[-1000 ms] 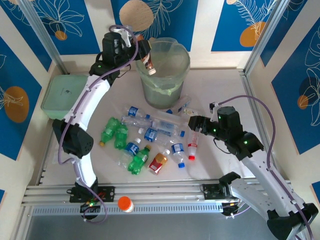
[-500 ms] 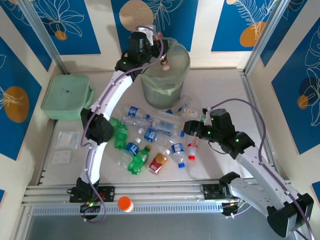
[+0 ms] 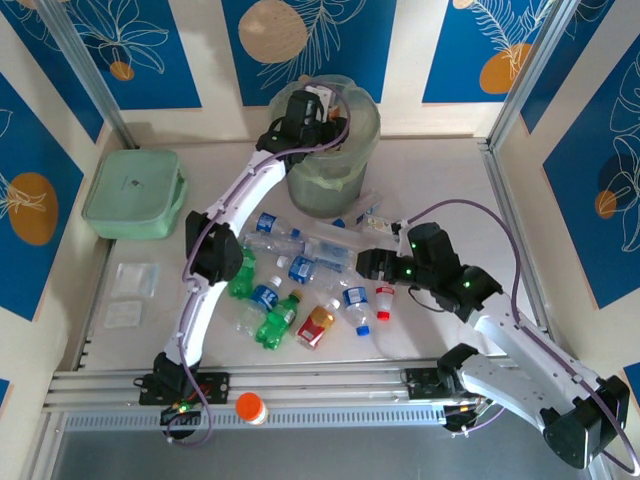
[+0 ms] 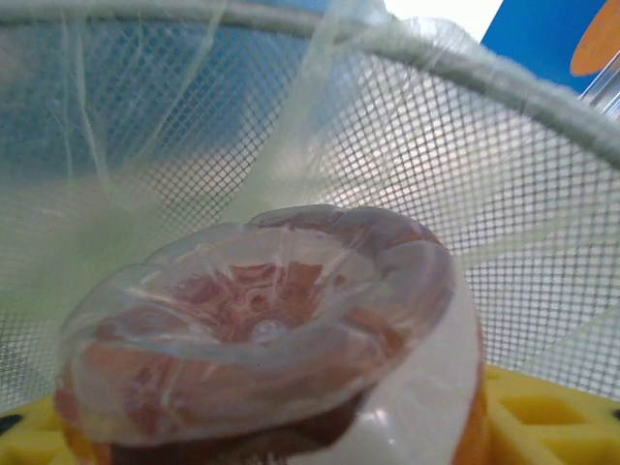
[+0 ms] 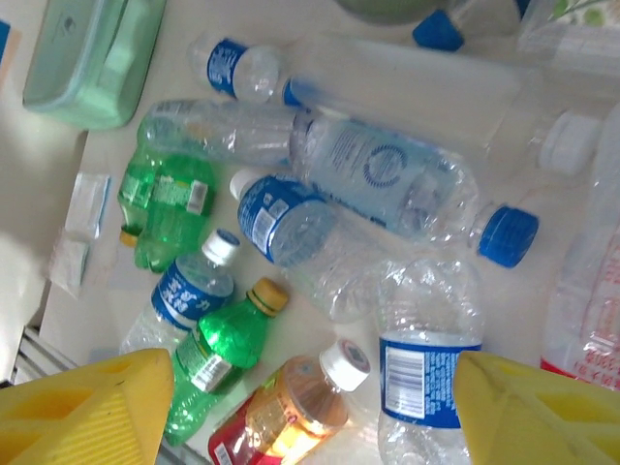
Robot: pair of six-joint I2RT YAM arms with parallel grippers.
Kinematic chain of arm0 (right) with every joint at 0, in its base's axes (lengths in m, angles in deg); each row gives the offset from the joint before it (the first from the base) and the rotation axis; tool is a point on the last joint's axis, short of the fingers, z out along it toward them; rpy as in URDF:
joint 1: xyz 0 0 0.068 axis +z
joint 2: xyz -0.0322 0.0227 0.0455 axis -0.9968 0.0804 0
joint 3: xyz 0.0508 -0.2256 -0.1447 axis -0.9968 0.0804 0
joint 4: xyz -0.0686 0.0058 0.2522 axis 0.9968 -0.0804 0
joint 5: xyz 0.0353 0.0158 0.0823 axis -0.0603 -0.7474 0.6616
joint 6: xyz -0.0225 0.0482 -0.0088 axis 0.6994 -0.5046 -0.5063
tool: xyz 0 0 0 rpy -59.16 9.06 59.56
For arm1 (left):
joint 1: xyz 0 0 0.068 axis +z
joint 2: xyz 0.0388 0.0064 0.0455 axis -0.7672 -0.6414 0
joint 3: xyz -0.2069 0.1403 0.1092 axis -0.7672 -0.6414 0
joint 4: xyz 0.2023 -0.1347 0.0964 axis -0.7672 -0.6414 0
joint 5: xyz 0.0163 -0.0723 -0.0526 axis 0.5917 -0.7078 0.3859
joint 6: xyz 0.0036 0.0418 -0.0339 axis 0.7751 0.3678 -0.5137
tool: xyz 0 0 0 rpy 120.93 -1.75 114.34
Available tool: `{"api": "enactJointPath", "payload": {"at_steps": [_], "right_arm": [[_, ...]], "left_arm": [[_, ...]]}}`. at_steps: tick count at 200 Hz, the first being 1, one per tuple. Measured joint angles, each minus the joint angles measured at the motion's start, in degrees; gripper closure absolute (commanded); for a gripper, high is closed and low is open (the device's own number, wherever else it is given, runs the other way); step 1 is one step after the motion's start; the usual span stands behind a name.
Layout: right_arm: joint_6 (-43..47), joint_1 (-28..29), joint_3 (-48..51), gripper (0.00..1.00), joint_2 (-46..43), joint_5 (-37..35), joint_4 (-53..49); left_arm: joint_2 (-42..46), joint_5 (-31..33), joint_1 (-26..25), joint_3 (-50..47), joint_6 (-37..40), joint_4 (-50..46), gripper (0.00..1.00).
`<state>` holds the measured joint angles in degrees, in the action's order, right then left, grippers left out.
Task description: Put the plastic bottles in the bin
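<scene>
The bin (image 3: 345, 165), grey-green with a pale green bag, stands at the back of the table. My left gripper (image 3: 322, 108) hangs over its mouth, opening around a brown-tinted bottle (image 4: 262, 329) whose base faces the left wrist camera; the bin's mesh wall (image 4: 465, 194) lies just behind it. Several bottles lie in front of the bin: a green pair (image 3: 235, 265), blue-labelled clear ones (image 3: 265, 222), an amber one (image 3: 318, 325). My right gripper (image 3: 365, 265) hovers open above the pile, with the amber bottle (image 5: 300, 407) and a blue-labelled bottle (image 5: 426, 368) between its yellow fingertips (image 5: 97, 407).
A flat mint-green lidded box (image 3: 133, 195) sits at the left. An orange-capped jar (image 3: 250, 407) rests on the front rail. Two small clear packets (image 3: 135, 280) lie left of the pile. Aluminium frame posts stand at the table's back corners.
The left arm has swung right from beside the bin's rim to over its mouth, carrying the bottle. The right gripper has moved left and lower over the bottle pile.
</scene>
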<state>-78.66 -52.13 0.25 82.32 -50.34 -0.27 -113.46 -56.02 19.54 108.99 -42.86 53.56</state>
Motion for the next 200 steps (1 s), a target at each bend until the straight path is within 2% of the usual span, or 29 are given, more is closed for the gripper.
{"api": "enactJointPath", "payload": {"at_steps": [26, 54, 121, 163, 200], "right_arm": [[0.31, 1.05, -0.07, 0.23, -0.07, -1.33, -0.83], [1.57, 1.25, -1.53, 0.23, -0.50, -3.21, -2.97], [2.95, 1.40, -5.31, 0.23, -2.64, -5.35, -6.25], [3.96, 1.57, -9.14, 0.23, -3.30, -6.43, -9.25], [4.13, 1.97, -11.37, 0.24, -3.32, -8.52, -12.44]], "left_arm": [[-0.04, 0.24, 0.00, 0.00, 0.63, -0.42, 0.20], [0.15, 0.44, 0.00, -0.70, 1.16, -0.39, 0.16], [4.68, 0.50, -0.07, -2.27, 1.18, -1.36, 0.18], [16.41, 0.13, -0.37, -8.79, 1.36, -1.51, 0.19], [31.36, 0.15, -0.59, -21.66, 0.04, 1.07, 0.22]]}}
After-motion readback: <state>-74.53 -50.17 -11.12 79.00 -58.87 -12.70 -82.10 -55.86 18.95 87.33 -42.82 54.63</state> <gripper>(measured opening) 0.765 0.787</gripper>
